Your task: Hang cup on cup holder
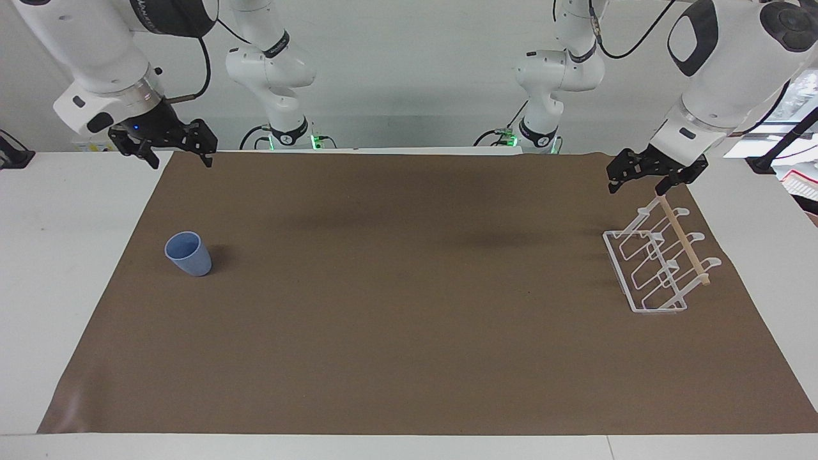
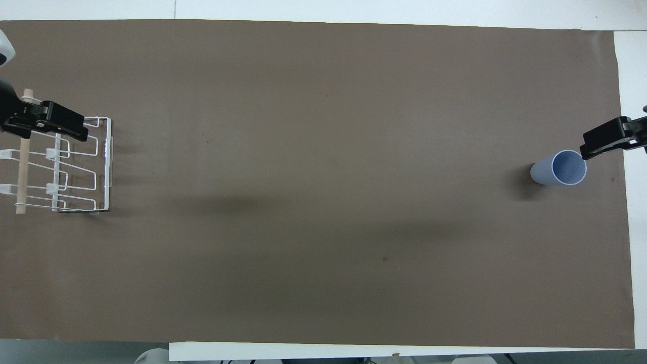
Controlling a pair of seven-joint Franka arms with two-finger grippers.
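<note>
The light-blue cup (image 1: 188,253) stands upright, mouth up, on the brown mat toward the right arm's end of the table; it also shows in the overhead view (image 2: 558,168). The white wire cup holder (image 1: 648,271) with its wooden rod (image 1: 685,241) stands toward the left arm's end, and shows in the overhead view (image 2: 76,167) too. My right gripper (image 1: 181,160) is open and empty, raised high above the mat, near the cup. My left gripper (image 1: 638,187) is open and empty, well above the table, near the holder.
The brown mat (image 1: 409,287) covers most of the white table (image 1: 57,255); bare white strips run along both ends. The two arm bases (image 1: 287,134) stand at the table's robot end. A red-and-white object (image 1: 802,182) lies off the left arm's end.
</note>
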